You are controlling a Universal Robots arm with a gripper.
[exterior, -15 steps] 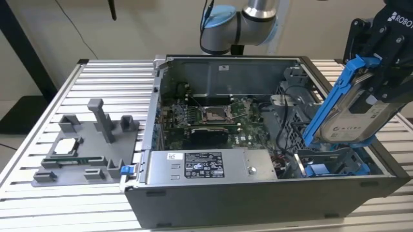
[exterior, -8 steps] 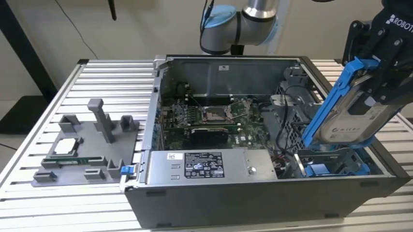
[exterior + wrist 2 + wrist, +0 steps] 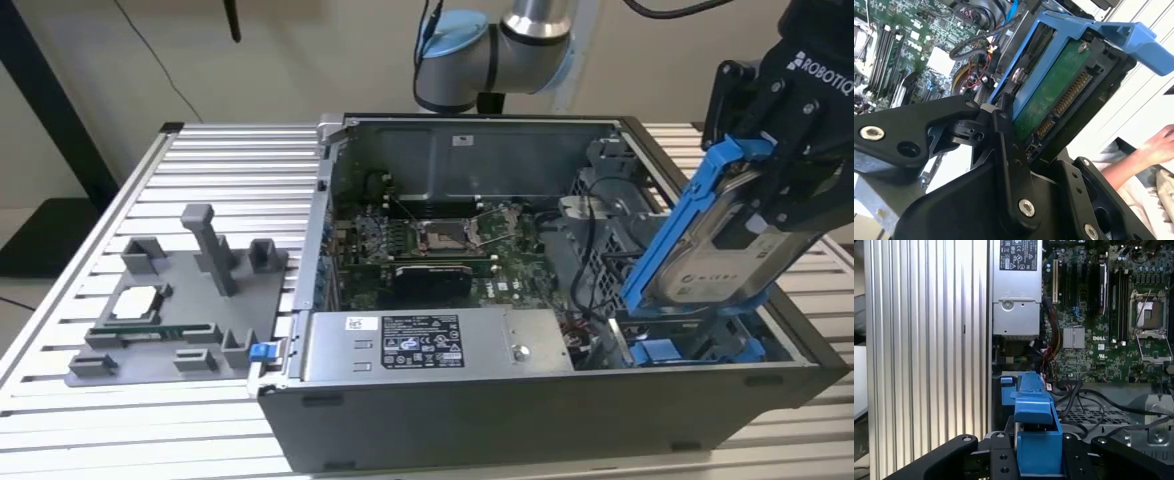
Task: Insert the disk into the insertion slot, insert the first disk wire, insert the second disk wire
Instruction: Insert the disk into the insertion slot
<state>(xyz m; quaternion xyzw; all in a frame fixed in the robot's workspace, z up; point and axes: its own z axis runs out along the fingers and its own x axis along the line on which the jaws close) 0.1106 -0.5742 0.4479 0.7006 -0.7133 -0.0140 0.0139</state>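
My gripper (image 3: 771, 190) is shut on the disk (image 3: 707, 250), a silver-grey drive in a bright blue carrier, and holds it steeply tilted at the exterior view's right. The disk's lower end dips into the insertion slot (image 3: 687, 350), a dark bay with blue rails at the case's front right corner. The second wrist view shows the disk's green circuit board (image 3: 1054, 95) and blue frame (image 3: 1094, 30), with a black finger (image 3: 1006, 145) against its edge. In the first wrist view the blue carrier (image 3: 1036, 410) sits between my fingers. Black cables (image 3: 1081, 390) lie beside the bay; I cannot tell which are the disk wires.
The open computer case (image 3: 534, 400) lies on a slatted metal table (image 3: 200, 160). Inside are the motherboard with its processor socket (image 3: 441, 235) and a grey power-supply box (image 3: 427, 345). A grey fixture (image 3: 187, 300) with parts stands on the exterior view's left. A person's hand (image 3: 1159, 145) is nearby.
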